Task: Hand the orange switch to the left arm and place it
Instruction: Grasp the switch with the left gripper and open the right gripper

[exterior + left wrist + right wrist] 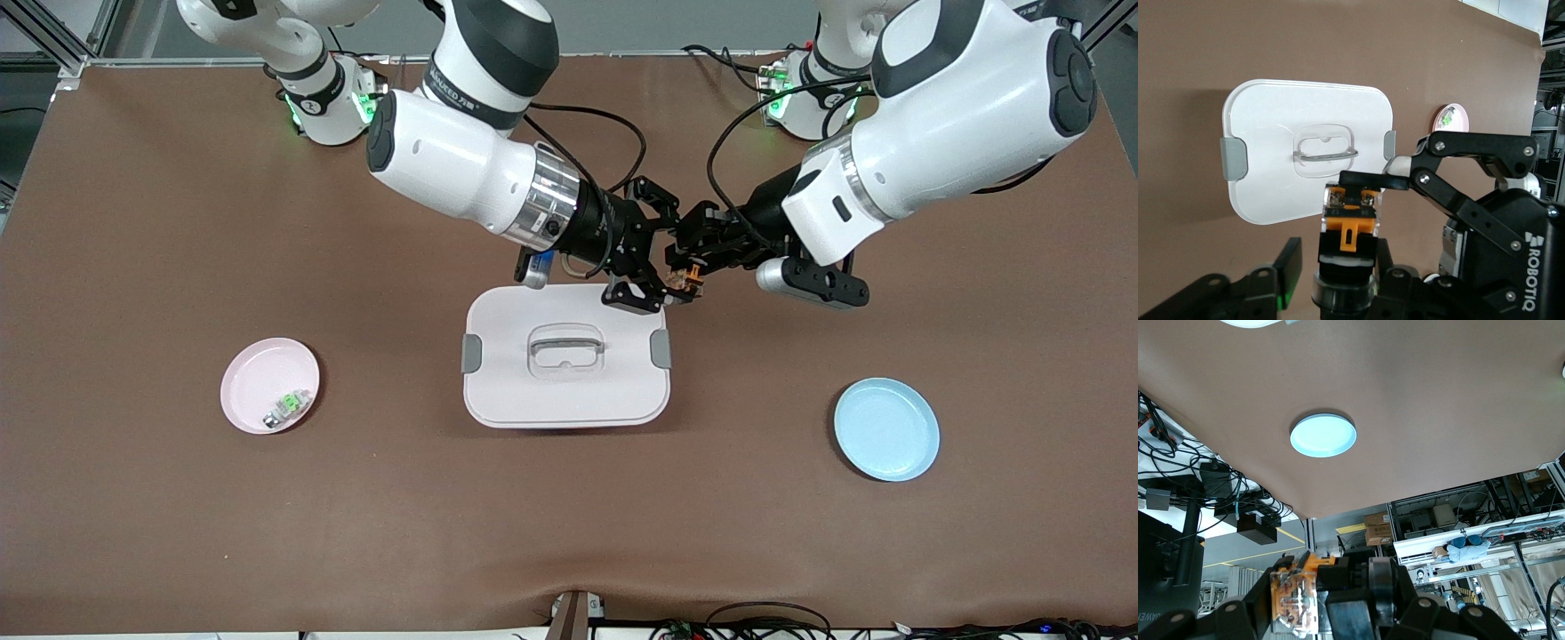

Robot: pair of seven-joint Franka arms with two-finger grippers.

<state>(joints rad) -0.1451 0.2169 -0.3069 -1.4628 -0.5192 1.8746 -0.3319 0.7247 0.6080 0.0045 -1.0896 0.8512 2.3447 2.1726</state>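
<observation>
Right gripper seemingly holds, left closes on orange switch [683,281] over box [565,367] edge.

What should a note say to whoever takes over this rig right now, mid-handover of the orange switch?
Left gripper: closing on the orange switch, in the air over the table beside the box, on the robots' side.
Right gripper: fingers around the switch's clear end, over the box's edge; it seems to grip.
Pink plate holds only the green-and-white component; blue plate holds nothing.
Done: switch lifted, arms met above the table.
Left: finish the handover, set the switch down, keep off the box.
</observation>
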